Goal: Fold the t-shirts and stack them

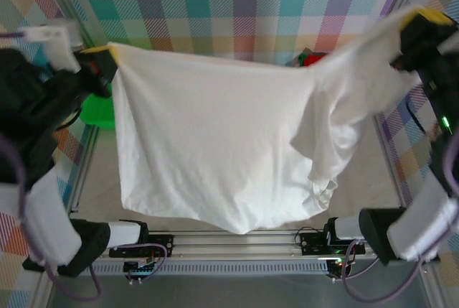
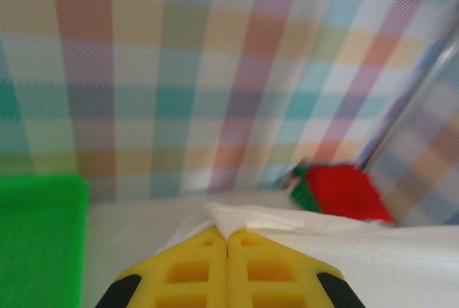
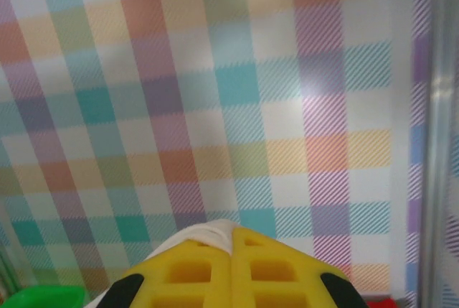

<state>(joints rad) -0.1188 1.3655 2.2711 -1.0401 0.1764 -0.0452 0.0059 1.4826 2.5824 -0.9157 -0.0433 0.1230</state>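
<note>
step in hand: white t-shirt (image 1: 215, 157) held up and spread between both arms, ahead of laying it flat for folding.
i read the left end effector (image 2: 228, 235) as clamped shut on one top corner of the shirt; the right end effector (image 3: 232, 232) is clamped likewise on the opposite top edge, by a sleeve; the cloth hangs between them over the table (image 1: 104, 179); i cannot tell whether the lower hem touches it; the right portion is bunched and creased; the folded red t-shirt (image 2: 344, 192) lies at the back right corner, a green t-shirt (image 2: 301, 193) against it; the green tray (image 2: 39, 243) sits at the left; in my judgement the next move calls for lowering both arms together with the span taut, so the shirt lands flat before any fold.
</note>
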